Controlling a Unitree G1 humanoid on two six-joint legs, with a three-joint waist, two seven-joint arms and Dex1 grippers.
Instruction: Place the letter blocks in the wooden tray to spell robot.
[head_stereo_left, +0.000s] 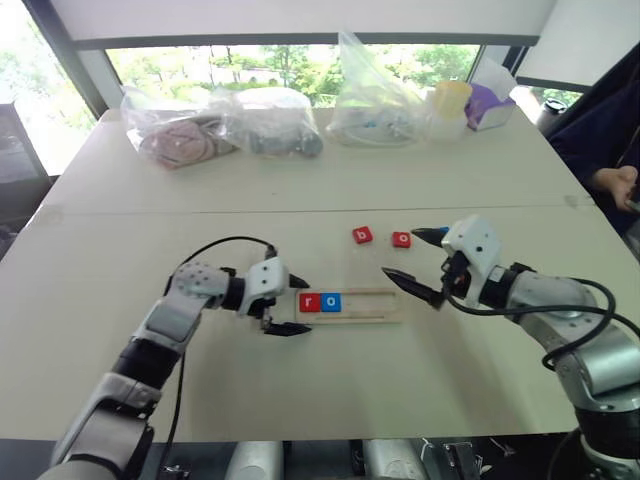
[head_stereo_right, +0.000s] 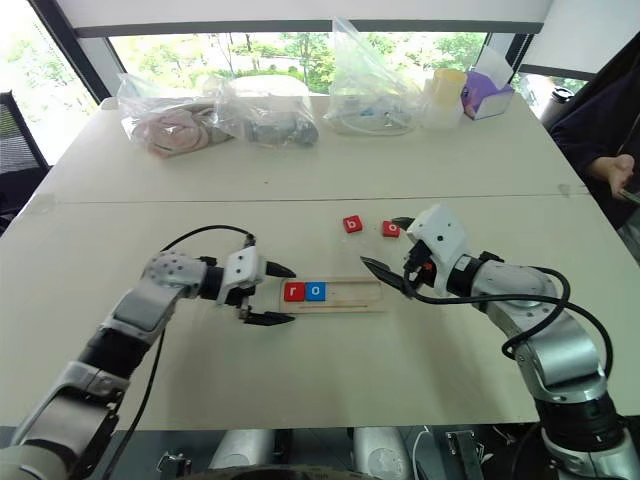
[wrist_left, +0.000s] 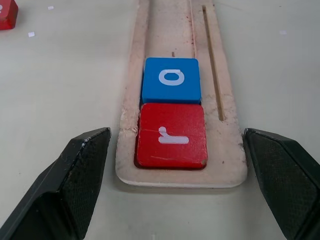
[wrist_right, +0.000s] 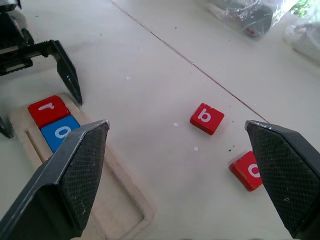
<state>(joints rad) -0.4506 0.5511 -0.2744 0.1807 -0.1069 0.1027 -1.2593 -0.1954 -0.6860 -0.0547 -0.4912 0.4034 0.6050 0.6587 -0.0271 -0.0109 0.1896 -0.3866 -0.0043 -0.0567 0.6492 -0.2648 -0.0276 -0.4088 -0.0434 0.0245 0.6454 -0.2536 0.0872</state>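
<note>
The wooden tray (head_stereo_left: 372, 304) lies across the middle of the table. At its left end a red "r" block (wrist_left: 171, 135) and a blue "o" block (wrist_left: 171, 80) sit side by side in the slot. My left gripper (head_stereo_left: 300, 305) is open, one finger on each side of that tray end, touching nothing. A red "b" block (head_stereo_left: 362, 235) and a red "o" block (head_stereo_left: 401, 239) lie loose on the table just beyond the tray. My right gripper (head_stereo_left: 399, 252) hovers open near the red "o" block, above the tray's right end, holding nothing.
Several clear plastic bags (head_stereo_left: 270, 125) of items line the far edge, with a yellow-lidded container (head_stereo_left: 450, 105) and a purple tissue box (head_stereo_left: 490, 102). A person's hand (head_stereo_left: 612, 183) and dark sleeve are at the far right. A seam (head_stereo_left: 200, 210) crosses the table.
</note>
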